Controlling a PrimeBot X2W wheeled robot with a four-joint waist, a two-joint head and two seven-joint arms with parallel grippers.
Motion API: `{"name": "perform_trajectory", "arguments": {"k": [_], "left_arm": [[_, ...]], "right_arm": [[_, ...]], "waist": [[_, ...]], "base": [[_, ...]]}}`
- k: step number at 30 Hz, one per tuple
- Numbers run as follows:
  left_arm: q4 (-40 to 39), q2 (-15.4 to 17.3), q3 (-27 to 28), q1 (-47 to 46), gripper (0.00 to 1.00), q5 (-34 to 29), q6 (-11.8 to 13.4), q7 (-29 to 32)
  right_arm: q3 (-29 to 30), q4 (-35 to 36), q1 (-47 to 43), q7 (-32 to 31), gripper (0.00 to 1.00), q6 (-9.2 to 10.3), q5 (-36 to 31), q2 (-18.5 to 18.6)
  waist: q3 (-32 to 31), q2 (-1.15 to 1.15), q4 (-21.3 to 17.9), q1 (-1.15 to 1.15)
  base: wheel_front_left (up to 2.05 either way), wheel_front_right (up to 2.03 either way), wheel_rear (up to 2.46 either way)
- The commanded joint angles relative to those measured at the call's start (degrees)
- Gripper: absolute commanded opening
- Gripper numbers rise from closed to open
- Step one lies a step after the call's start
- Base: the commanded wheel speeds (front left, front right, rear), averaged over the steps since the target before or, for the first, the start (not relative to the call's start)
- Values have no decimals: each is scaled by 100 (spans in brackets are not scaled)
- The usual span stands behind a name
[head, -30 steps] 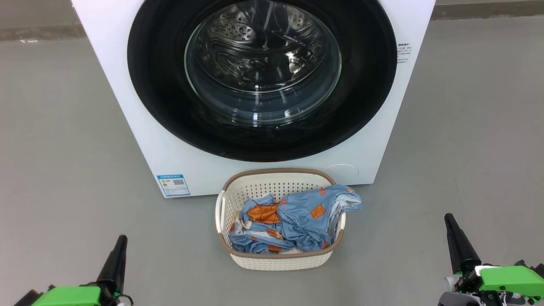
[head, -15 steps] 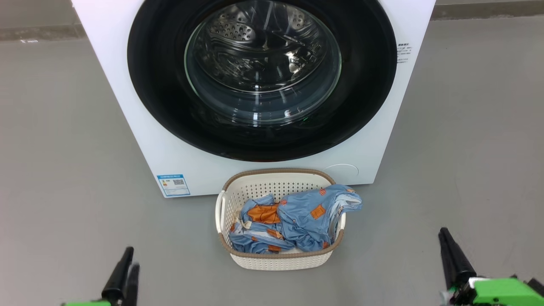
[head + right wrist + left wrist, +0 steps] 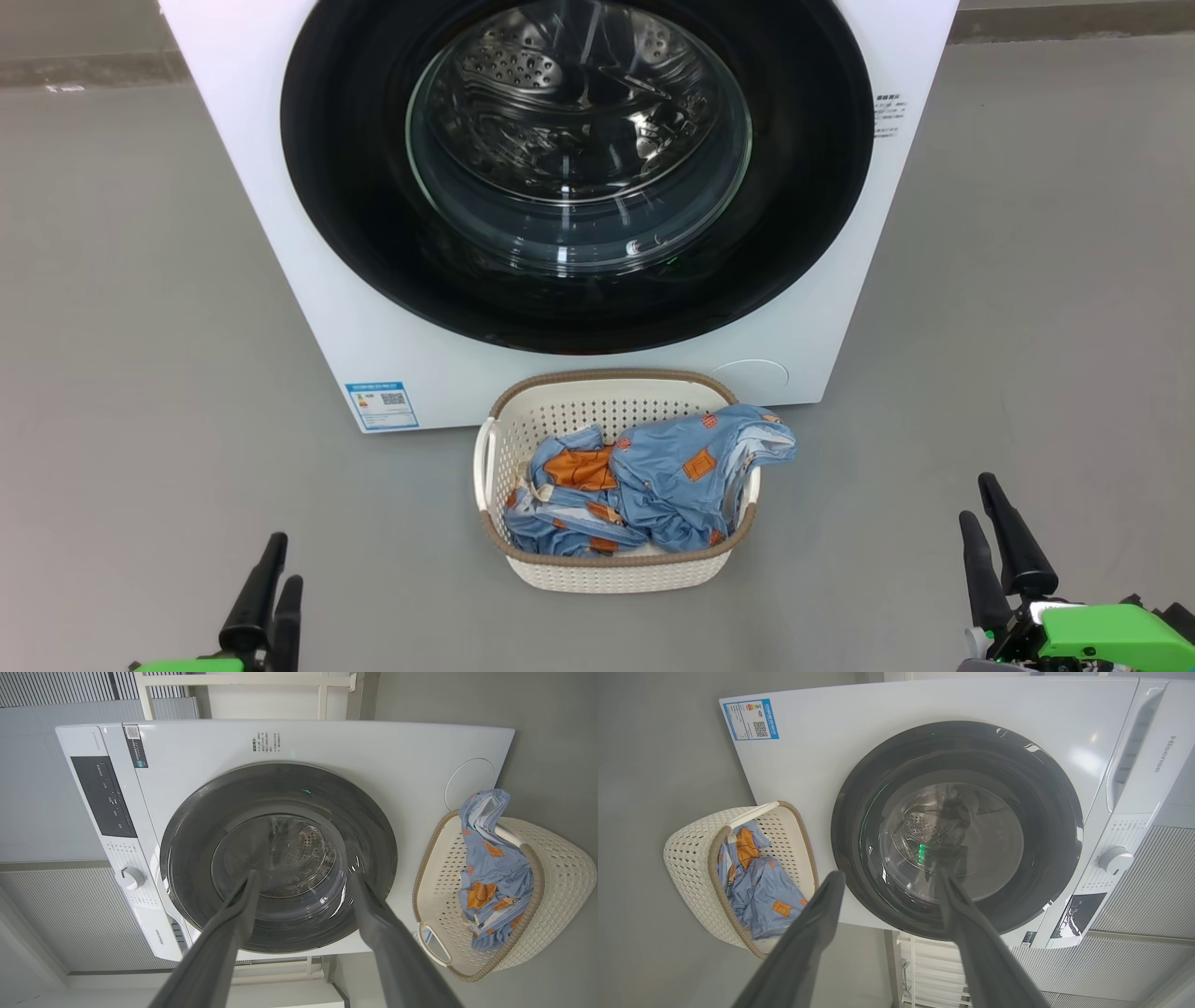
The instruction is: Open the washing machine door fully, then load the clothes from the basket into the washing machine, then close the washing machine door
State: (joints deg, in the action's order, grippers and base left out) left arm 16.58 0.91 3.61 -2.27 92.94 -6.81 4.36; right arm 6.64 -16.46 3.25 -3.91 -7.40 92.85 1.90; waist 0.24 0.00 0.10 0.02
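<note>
The white washing machine [image 3: 271,233] stands in front of me with its round glossy black door [image 3: 355,243] closed and the steel drum visible through the glass. Right below the door, on the floor, stands the cream perforated basket [image 3: 597,392], holding the light blue clothes [image 3: 653,485] with orange patches; one piece hangs over its right rim. My left gripper [image 3: 286,560] is low at the lower left, open and empty, well left of the basket. My right gripper [image 3: 977,497] is at the lower right, open and empty. Both wrist views look along parted fingers [image 3: 817,924] [image 3: 233,914] toward the door [image 3: 957,830] [image 3: 280,858].
Grey floor [image 3: 140,327] lies on both sides of the machine and basket. A blue label sticker [image 3: 381,405] sits at the machine's lower left corner and a round cover [image 3: 752,373] at its lower right. The control panel with a dial [image 3: 1115,859] is at the machine's top.
Both grippers went from shut to open. The left gripper sank lower in the head view; the right one dipped and came back near where it was.
</note>
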Motion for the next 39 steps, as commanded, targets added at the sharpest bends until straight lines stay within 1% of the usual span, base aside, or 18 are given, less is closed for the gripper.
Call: {"name": "perform_trajectory", "arguments": {"k": [1, 17, 24, 30, 38, 39], "left_arm": [[-207, 88, 11, -211, 100, -111, -9, -64], [-431, 210, -136, -274, 100, -421, -18, -356], [-525, 260, -226, -289, 100, -584, -22, -488], [-565, 333, -296, -305, 100, -888, -25, -596], [-616, 348, -338, -325, 100, -1563, -29, -731], [-616, 348, -338, -325, 100, -1563, -29, -731]], "right_arm": [[-45, 216, 188, 59, 100, -1, -48, 46], [-239, 562, 269, 339, 100, -2, -256, 106], [-362, 652, 311, 461, 100, -3, -541, 164], [-461, 743, 336, 562, 100, -3, -815, 191], [-627, 858, 374, 695, 100, -4, -1377, 278], [-627, 858, 374, 695, 100, -4, -1377, 278]], "waist": [[0, 0, 4, -1], [4, 0, 31, -1], [-3, 0, 43, -1], [-19, 0, 53, -1], [-44, 0, 69, -1], [-44, 0, 69, -1]], "base": [[0, 0, 0], [0, 0, 0], [0, 0, 0], [0, 0, 0], [0, 0, 0], [0, 0, 0]]}}
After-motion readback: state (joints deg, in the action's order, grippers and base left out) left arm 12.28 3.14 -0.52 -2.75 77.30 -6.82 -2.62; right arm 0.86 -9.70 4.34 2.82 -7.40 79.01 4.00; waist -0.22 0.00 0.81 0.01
